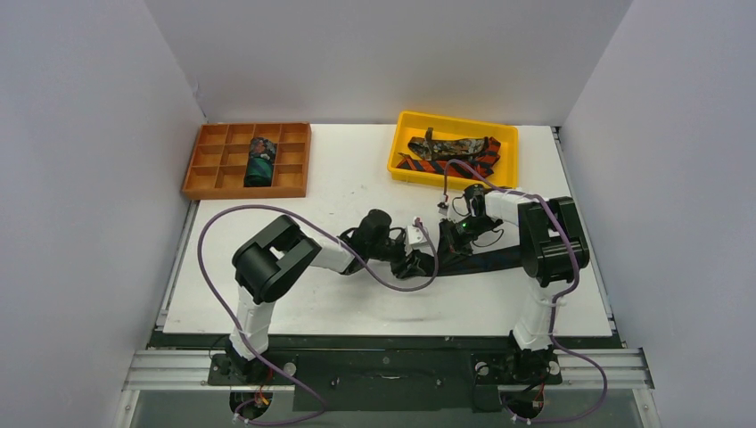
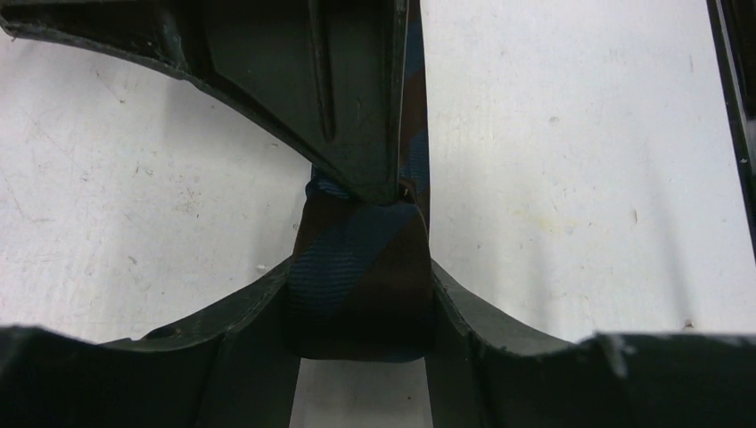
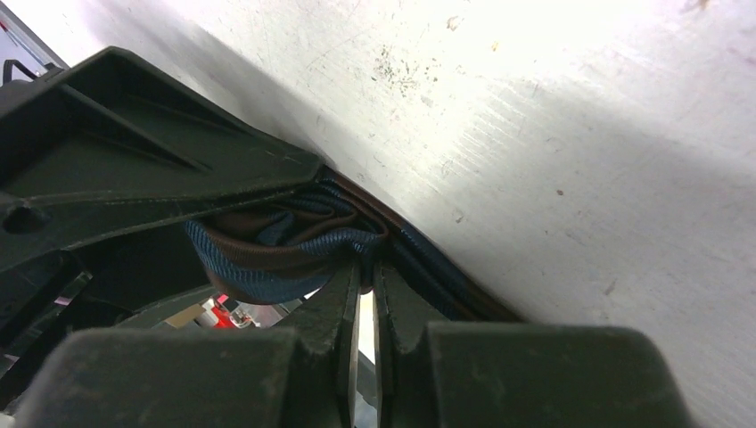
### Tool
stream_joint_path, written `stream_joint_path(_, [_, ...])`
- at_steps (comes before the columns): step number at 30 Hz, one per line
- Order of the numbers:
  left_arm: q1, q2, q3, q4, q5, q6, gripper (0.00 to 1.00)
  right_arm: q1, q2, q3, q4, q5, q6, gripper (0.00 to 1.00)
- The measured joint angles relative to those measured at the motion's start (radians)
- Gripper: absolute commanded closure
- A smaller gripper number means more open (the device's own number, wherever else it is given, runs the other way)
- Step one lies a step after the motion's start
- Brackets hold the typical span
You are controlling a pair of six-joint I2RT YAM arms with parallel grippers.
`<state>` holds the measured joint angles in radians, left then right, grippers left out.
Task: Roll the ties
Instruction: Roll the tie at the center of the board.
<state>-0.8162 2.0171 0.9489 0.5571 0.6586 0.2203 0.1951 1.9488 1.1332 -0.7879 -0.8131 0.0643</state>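
Seen from the top, the arms meet over the middle of the table [image 1: 357, 178]. The left gripper [image 1: 422, 265] and right gripper [image 1: 445, 256] are tip to tip at one end of a dark tie [image 1: 490, 260], and its unrolled length lies flat, running off toward the right arm. A rolled teal tie [image 1: 260, 160] sits in a middle cell of the compartment tray [image 1: 201, 169], while a mottled brown tie [image 1: 450, 145] and a red-orange striped tie [image 1: 417, 166] lie loose in the yellow bin [image 1: 398, 143]. The step in hand looks like the start of rolling the second tie, with only a first turn or so made. In the left wrist view the dark tie [image 2: 352, 267], blue and brown striped up close, is folded back on itself inside the left gripper [image 2: 361, 312]. That gripper's fingers [image 2: 258, 312] bear on both edges of the fold, part-way apart and seemingly clamped across its width. The right gripper [image 2: 370, 152] comes down from above with its tip on the fold. In the right wrist view the right gripper [image 3: 364, 299] has its jaws all but together, and they seem to pinch a thin lip of the dark tie [image 3: 267, 254]. The small coil bulges left of the tips, under a left finger [image 3: 196, 169]. The next move, I judge, calls for turning the coil along the flat length while one gripper stops the core springing open, with a fresh grasp at each turn.
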Motion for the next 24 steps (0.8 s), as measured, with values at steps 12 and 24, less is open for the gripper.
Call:
stream_joint_path(12, [-0.001,0.058,-0.050,0.231,0.024,-0.122,0.37,-0.003,0.022,0.022,-0.026,-0.003,0.000,1.00])
stream_joint_path(24, [-0.001,0.132,-0.083,0.459,0.026,-0.178,0.79,-0.004,0.026,0.021,-0.027,-0.010,0.002,1.00])
